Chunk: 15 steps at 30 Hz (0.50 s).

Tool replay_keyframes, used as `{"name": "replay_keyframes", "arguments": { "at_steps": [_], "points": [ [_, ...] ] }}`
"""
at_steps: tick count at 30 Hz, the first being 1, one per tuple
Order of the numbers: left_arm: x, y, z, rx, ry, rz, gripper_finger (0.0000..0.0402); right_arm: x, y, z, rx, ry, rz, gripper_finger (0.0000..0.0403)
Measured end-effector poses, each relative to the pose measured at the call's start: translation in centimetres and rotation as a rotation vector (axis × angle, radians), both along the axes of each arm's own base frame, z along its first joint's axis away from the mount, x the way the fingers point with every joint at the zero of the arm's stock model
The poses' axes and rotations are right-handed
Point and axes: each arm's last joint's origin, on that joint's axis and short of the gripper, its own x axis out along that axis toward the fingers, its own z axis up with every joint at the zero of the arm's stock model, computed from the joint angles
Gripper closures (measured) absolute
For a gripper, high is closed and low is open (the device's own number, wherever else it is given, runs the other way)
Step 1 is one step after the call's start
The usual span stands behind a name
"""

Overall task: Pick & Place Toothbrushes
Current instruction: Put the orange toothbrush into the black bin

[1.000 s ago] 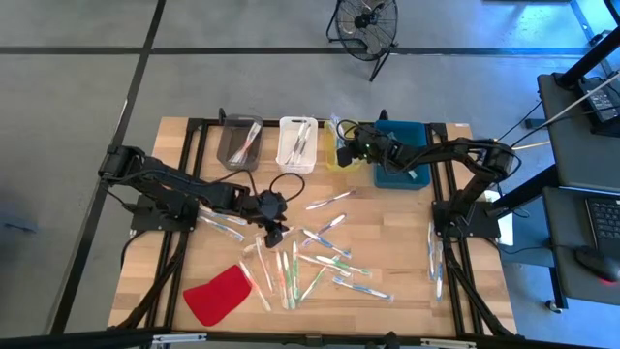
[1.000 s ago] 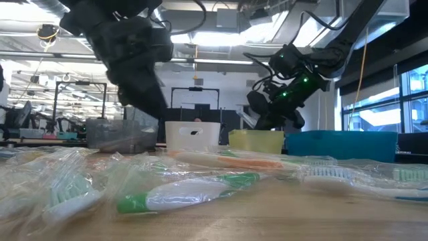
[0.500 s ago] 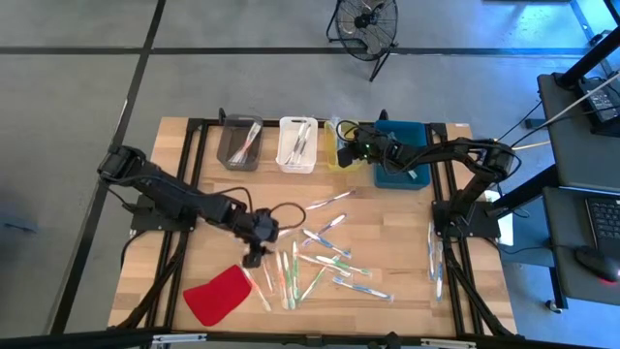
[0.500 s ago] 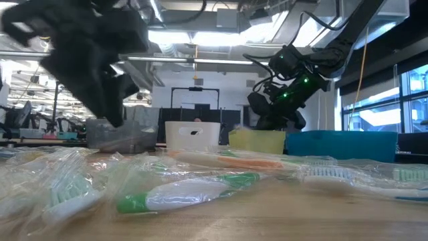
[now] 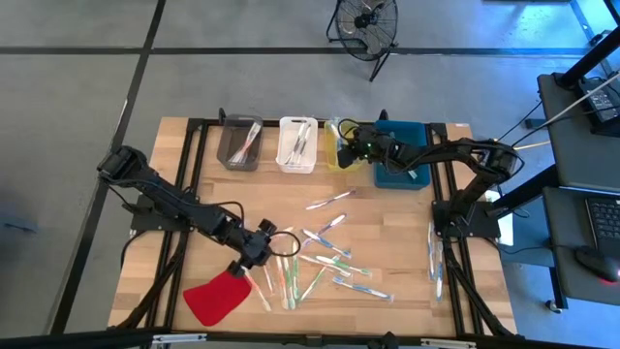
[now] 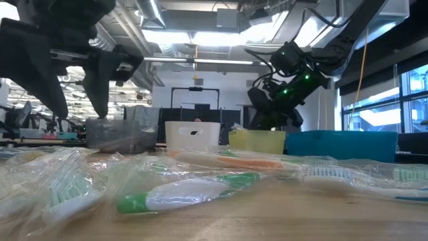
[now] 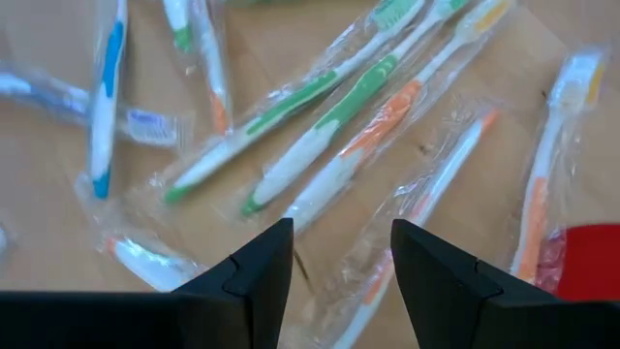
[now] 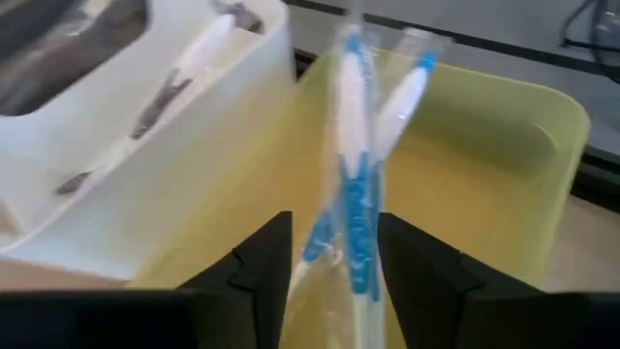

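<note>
Over the last second the left gripper (image 5: 254,246) has swung from mid-table down over the pile of brushes (image 5: 291,271) by the red cloth (image 5: 217,295); that reads as the approach to a fresh pick, nothing taken yet. Its fingers (image 7: 260,271) stand apart and empty, tilted down, with an orange-handled brush (image 7: 383,145) lying just ahead of the gap between them and green ones (image 7: 291,107) a little farther ahead. The left arm reaches low across the table from its base.

The right gripper (image 5: 360,147) has barely moved and hangs over the yellow bin (image 5: 341,155), arm stretched across the blue bin (image 5: 407,173). Its fingers (image 8: 254,262) are opening around a wrapped blue brush (image 8: 351,184), which sticks out ahead of them over the bin, so a drop looks due
</note>
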Motion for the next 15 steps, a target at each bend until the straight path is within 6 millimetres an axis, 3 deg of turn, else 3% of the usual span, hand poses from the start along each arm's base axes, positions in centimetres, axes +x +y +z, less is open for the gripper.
{"name": "replay_keyframes", "arguments": {
  "at_steps": [7, 15],
  "points": [
    [0.1, -0.1, -0.2, 0.037, -0.005, -0.075, 0.0231, -0.4, 0.3, 1.7, -0.012, -0.031, 0.044, 0.0232],
    [0.7, -0.6, -3.0, 0.076, 0.083, -0.181, 0.0231, -0.6, 0.5, 2.5, -0.022, -0.052, 0.044, 0.0247]
  ]
}}
